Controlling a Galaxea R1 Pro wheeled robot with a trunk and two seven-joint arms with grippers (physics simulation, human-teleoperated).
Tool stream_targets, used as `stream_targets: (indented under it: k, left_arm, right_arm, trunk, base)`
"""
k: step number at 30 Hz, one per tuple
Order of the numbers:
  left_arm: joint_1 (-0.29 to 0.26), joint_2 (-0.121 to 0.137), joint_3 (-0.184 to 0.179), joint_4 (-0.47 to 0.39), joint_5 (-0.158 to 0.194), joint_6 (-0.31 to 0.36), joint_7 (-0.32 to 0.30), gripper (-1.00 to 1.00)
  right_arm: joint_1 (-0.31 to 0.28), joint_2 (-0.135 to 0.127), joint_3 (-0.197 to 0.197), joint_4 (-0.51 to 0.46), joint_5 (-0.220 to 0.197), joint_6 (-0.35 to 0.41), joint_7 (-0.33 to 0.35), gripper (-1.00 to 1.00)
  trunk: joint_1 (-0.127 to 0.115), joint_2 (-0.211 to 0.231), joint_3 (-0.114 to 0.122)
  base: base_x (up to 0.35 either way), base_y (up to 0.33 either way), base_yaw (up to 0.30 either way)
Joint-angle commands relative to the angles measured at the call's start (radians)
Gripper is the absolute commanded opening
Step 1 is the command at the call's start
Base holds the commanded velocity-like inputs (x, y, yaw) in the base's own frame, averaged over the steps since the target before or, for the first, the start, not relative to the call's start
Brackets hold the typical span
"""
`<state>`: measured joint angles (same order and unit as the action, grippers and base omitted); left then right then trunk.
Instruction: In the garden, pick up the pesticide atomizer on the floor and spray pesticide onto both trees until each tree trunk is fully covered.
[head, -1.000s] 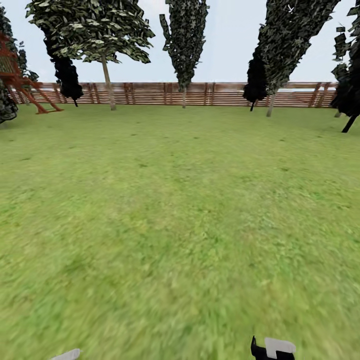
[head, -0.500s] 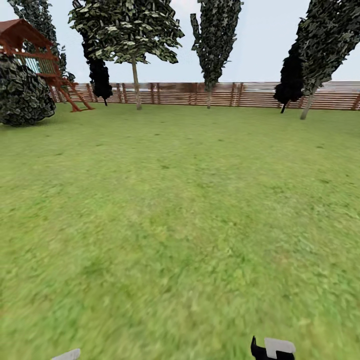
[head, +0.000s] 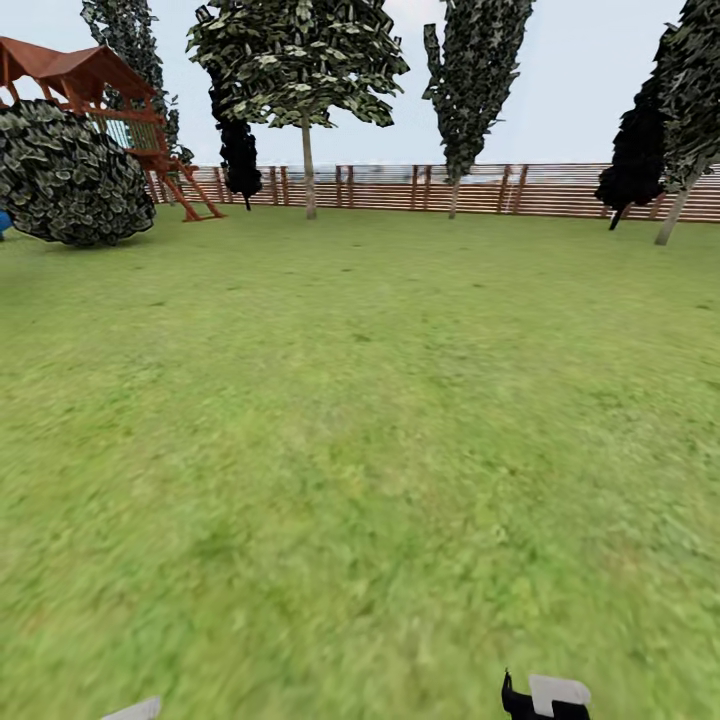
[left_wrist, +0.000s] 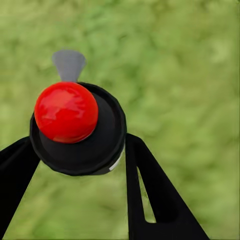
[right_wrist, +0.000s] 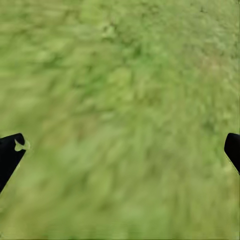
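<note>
Your left gripper (left_wrist: 80, 165) clamps the red-capped atomizer (left_wrist: 75, 127) above lawn (head: 360, 420); your right gripper (right_wrist: 120, 150) hangs spread apart.

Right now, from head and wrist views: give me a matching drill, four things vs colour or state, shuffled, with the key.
Things:
1. round knob on top of the black atomizer between the left gripper fingers
2. horizontal-slat wooden fence at the back of the lawn
3. right gripper fingers
4. round leafy bush by the red-roofed play tower

Colour or state:
A. spread wide, only grass between
B. glossy red
C. dark green, mottled
D. brown

Pairs: 1-B, 2-D, 3-A, 4-C
</note>
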<state>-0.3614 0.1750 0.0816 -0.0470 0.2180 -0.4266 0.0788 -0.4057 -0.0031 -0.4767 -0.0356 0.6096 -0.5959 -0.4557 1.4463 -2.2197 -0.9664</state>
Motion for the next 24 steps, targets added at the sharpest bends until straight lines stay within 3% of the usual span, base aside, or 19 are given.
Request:
stream_targets:
  k: [1, 12, 18, 24]
  left_arm:
    - [-0.001, 0.0, 0.007, 0.001, -0.003, -0.003, 0.0, -1.0]
    - [-0.001, 0.002, 0.007, 0.0, -0.003, -0.003, 0.0, -1.0]
    - [-0.001, -0.001, 0.007, 0.0, -0.003, -0.004, -0.001, -1.0]
    - [-0.001, 0.0, 0.007, -0.001, -0.003, -0.004, -0.001, -1.0]
  right_arm:
    - [-0.001, -0.002, -0.007, 0.001, 0.019, -0.002, -0.006, 1.0]
    - [-0.001, 0.0, -0.006, 0.001, 0.034, -0.002, -0.006, 1.0]
    - [-0.001, 0.0, -0.005, 0.002, 0.034, -0.002, -0.006, 1.0]
    - [-0.001, 0.0, -0.005, 0.002, 0.034, -0.002, -0.006, 1.0]
  trunk:
    - [0.0, 0.0, -0.001]
    - [0.0, 0.0, -0.001]
    - [0.0, 0.0, -0.001]
    - [0.0, 0.0, -0.001]
  base:
    - [0.308, 0.03, 0.004]
    - [0.322, 0.002, 0.011]
    - [0.06, 0.0, 0.243]
    - [0.265, -0.081, 0.201]
